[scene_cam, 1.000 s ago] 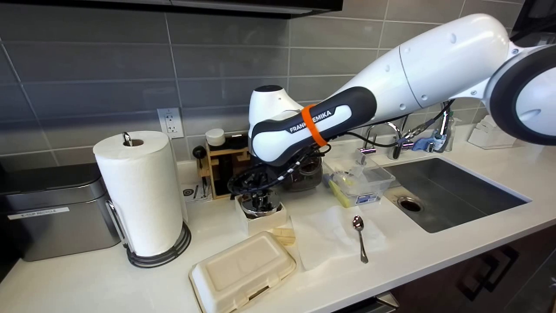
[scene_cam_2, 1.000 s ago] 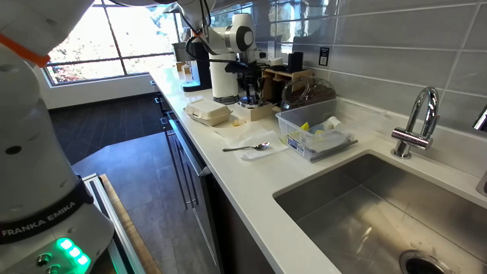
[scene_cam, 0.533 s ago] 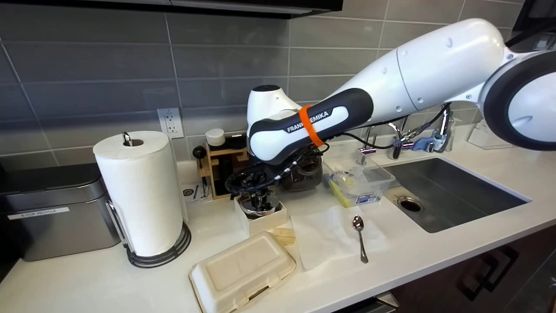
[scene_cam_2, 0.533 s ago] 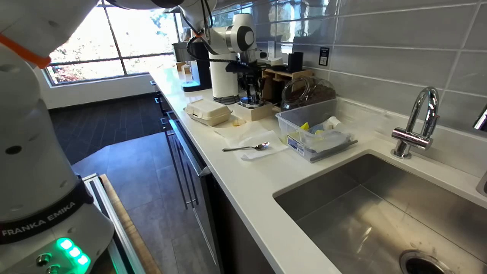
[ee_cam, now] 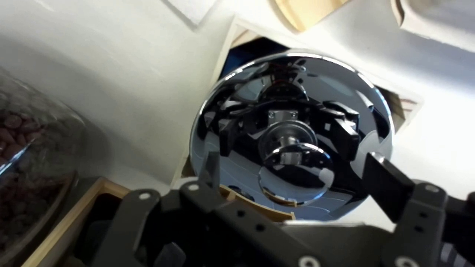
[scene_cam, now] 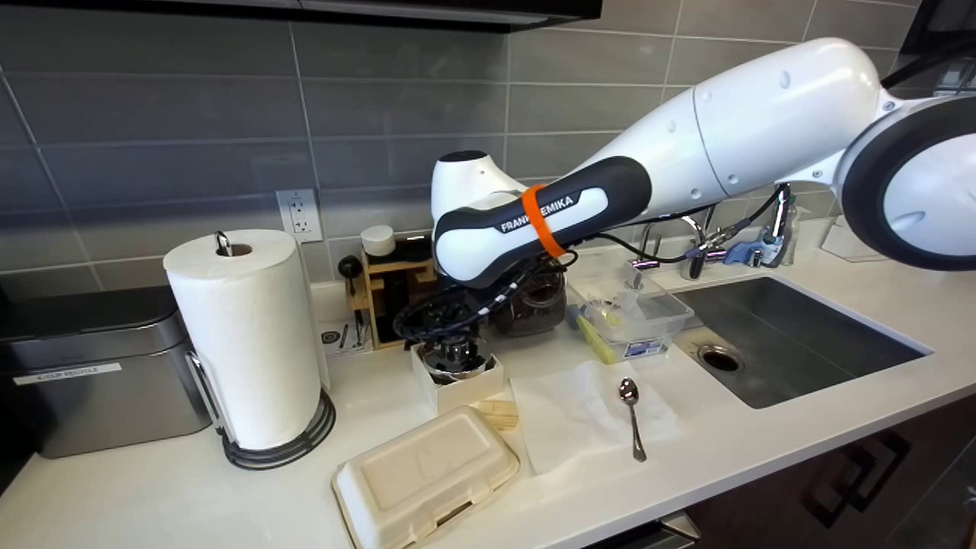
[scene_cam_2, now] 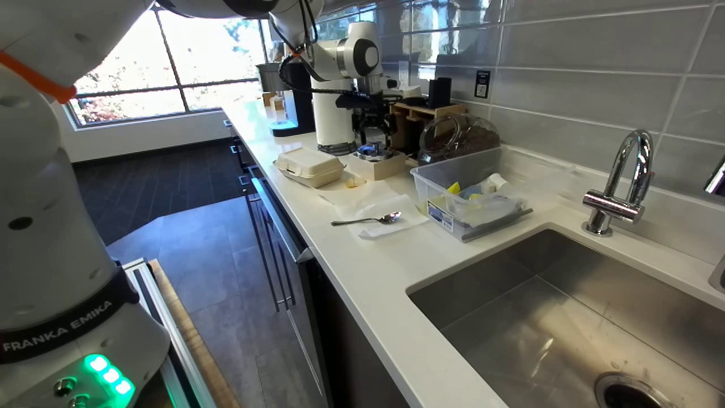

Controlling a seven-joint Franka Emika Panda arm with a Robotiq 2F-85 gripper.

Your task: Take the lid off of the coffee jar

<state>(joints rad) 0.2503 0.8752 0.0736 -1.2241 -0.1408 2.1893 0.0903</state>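
Observation:
A shiny chrome lid (ee_cam: 345, 83) rests on top of a small open square box (scene_cam: 457, 393), its round knob (ee_cam: 293, 181) facing up. Around that knob, but apart from it, my gripper (ee_cam: 298, 172) stands open, with one finger on either side. In an exterior view the spread fingers show above the lid (scene_cam_2: 380, 154). Behind the box, against the wall side, the glass coffee jar (scene_cam_2: 478, 139) stands tilted with its round mouth uncovered. Part of the jar (ee_cam: 22, 167) also shows at the left edge of the wrist view, with reddish-brown contents.
A wooden organizer (scene_cam: 371, 297) stands close behind the box. A takeout container (scene_cam: 427, 473) lies in front of it. A spoon (scene_cam: 634, 419) on a paper napkin, a clear plastic bin (scene_cam_2: 439, 212) and the sink (scene_cam_2: 498, 317) lie on one side; a paper towel roll (scene_cam: 244, 343) stands on the other.
My gripper's fingers have spread apart, letting go of the lid's knob. The lid stays on the box. The arm has shifted slightly down and toward the paper towel side.

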